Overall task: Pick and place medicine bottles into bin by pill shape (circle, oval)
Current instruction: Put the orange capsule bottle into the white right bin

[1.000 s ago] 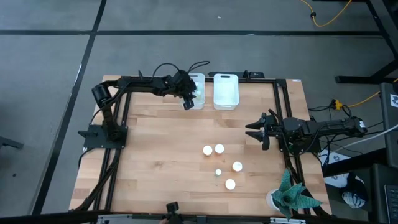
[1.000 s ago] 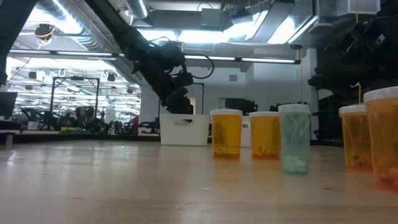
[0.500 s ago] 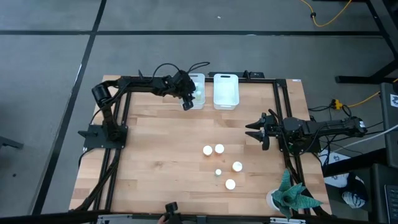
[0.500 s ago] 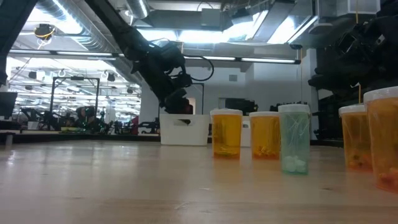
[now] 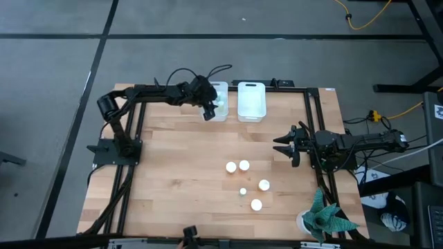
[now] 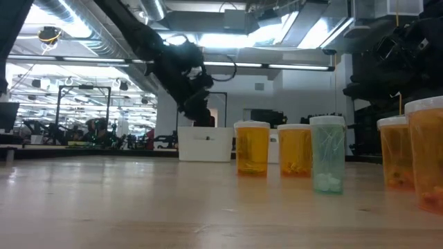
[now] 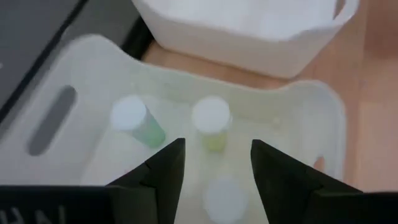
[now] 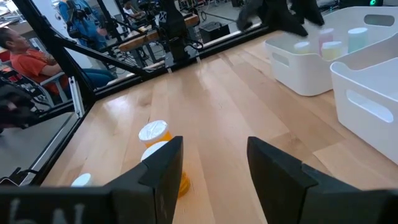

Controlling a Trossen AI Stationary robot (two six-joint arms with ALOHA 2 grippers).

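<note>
My left gripper [image 5: 207, 113] hangs open and empty over the near end of the left white bin [image 5: 220, 93]. In the left wrist view its fingers stand above the bin's inside [image 7: 93, 68]. There lie a green bottle [image 7: 138, 121], a yellow-green bottle [image 7: 212, 122] and a third white cap [image 7: 224, 199]. My right gripper [image 5: 279, 146] is open and empty at the table's right, above the wood. Several white-capped bottles stand upright mid-table [image 5: 243, 165]. In the low view most are orange [image 6: 252, 149] and one is pale green [image 6: 327, 163].
A second white bin [image 5: 251, 101] stands right of the first at the far edge. A green plant [image 5: 326, 216] sits at the near right corner. A person in an orange shirt [image 8: 28, 59] sits beyond the table. Bare wood lies left of the bottles.
My left gripper has risen a little above the left bin and stays over its near end. The right arm and the bottles on the table have kept still.
</note>
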